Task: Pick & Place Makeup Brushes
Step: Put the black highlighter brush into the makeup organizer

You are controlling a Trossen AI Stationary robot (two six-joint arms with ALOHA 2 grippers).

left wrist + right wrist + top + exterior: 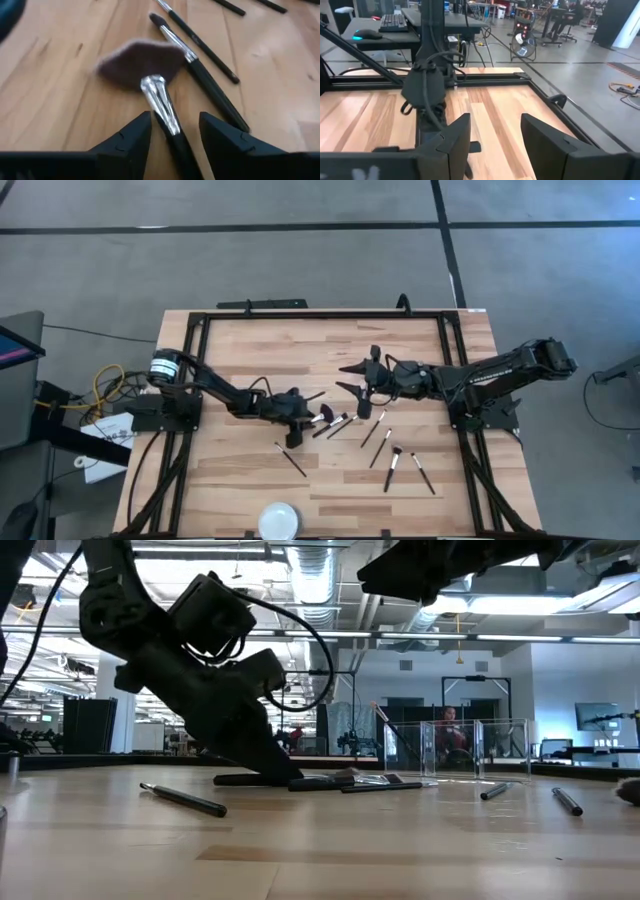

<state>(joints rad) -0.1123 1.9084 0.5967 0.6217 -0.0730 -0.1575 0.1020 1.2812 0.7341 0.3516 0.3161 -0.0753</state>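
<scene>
Evenly and brightly lit from above in the high view, with only faint, soft shadows beneath the arms on the wooden table (250, 340). Strongly backlit in the low view: glaring ceiling lights (520, 605) overhead, arms reduced to near silhouettes, nearest tabletop soft and out of focus. Blurred in the left wrist view around the fluffy brush head (140, 62), with a bright glint along its silver ferrule (160, 102). Sharp beyond the dark foreground in the right wrist view.
</scene>
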